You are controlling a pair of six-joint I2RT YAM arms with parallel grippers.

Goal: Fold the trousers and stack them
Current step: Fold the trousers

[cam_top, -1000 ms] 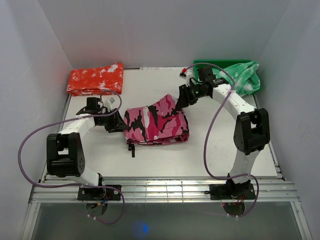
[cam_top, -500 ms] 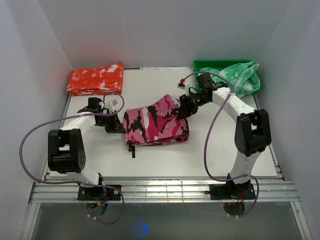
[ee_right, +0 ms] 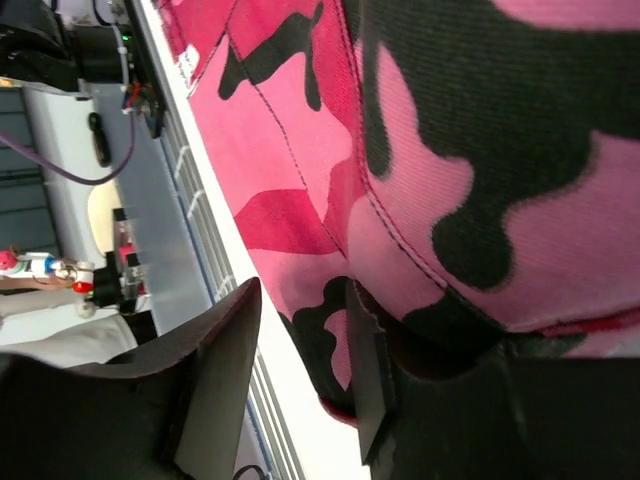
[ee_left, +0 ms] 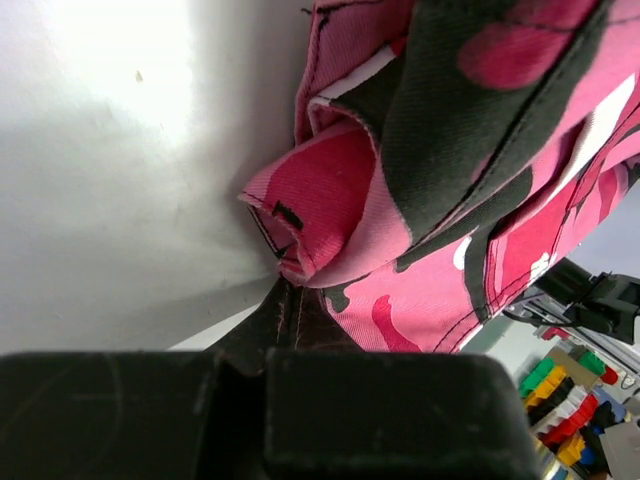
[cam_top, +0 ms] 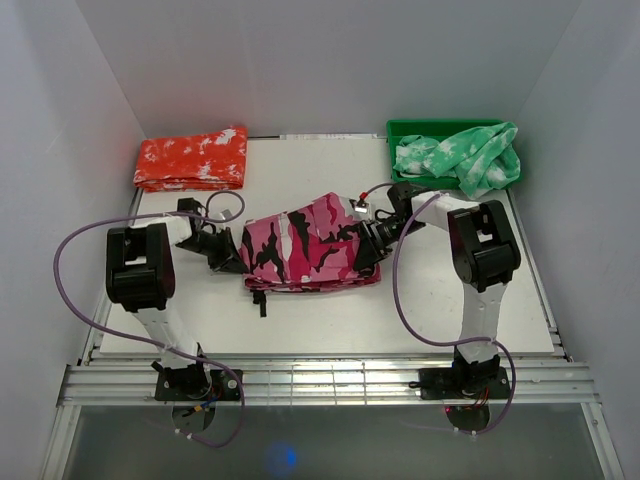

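The trousers (cam_top: 310,248), pink camouflage with black and white patches, lie as a folded bundle in the middle of the table. My left gripper (cam_top: 226,256) is low at the bundle's left edge and shut on a dark seam of the trousers (ee_left: 470,200); in the left wrist view the cloth is pinched where the gripper (ee_left: 264,352) closes. My right gripper (cam_top: 366,240) is at the bundle's right edge. In the right wrist view the gripper (ee_right: 297,352) stands open. One finger is pushed in against the fold of the trousers (ee_right: 420,150), and a cloth edge lies in the gap.
A folded orange-red garment (cam_top: 191,158) with white splotches lies at the back left. A green garment (cam_top: 462,156) spills out of a green bin (cam_top: 428,127) at the back right. White walls close in the table (cam_top: 320,320) on three sides.
Both arms have come down low beside the trousers. The left gripper has shut on the left edge. The right gripper slid from the raised top-right corner down to the right edge, and the bundle kept nearly the same shape.
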